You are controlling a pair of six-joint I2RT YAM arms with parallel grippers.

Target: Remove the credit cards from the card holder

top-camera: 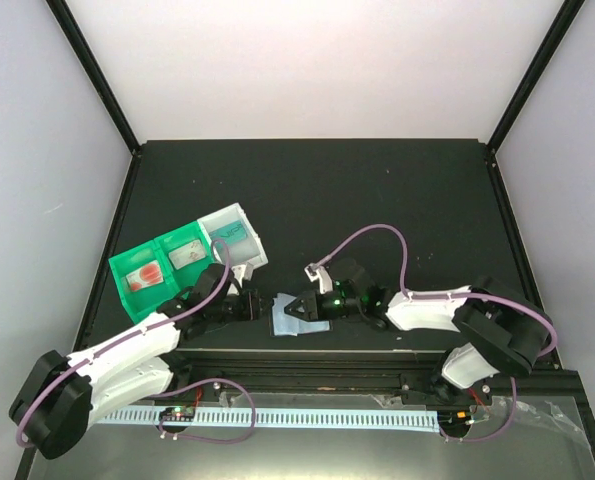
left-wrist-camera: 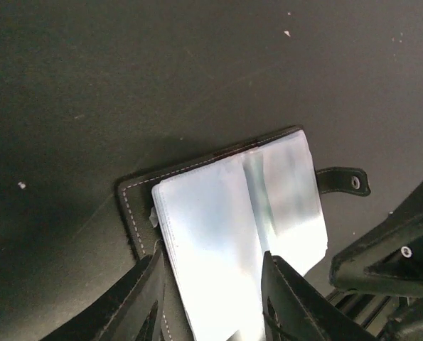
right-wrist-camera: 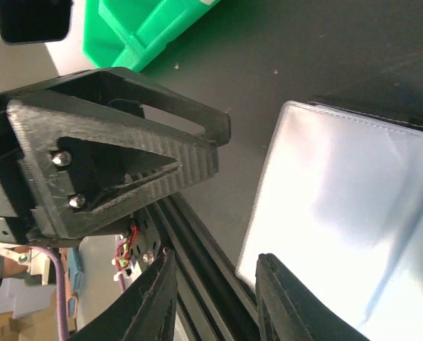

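Note:
The card holder lies open on the black table near the front edge, its pale-blue clear sleeves up inside a black stitched cover. My left gripper is open, its fingers straddling the left sleeve pages. My right gripper is open at the holder's other side, one finger over the sleeve's corner. A teal card lies in the white bin. A whitish card with red print lies in the green tray. No card print shows in the sleeves.
The green two-compartment tray and the white bin stand left of the holder, just behind my left arm. A second pale card lies in the tray's right compartment. The table's metal front rail runs right beside the holder.

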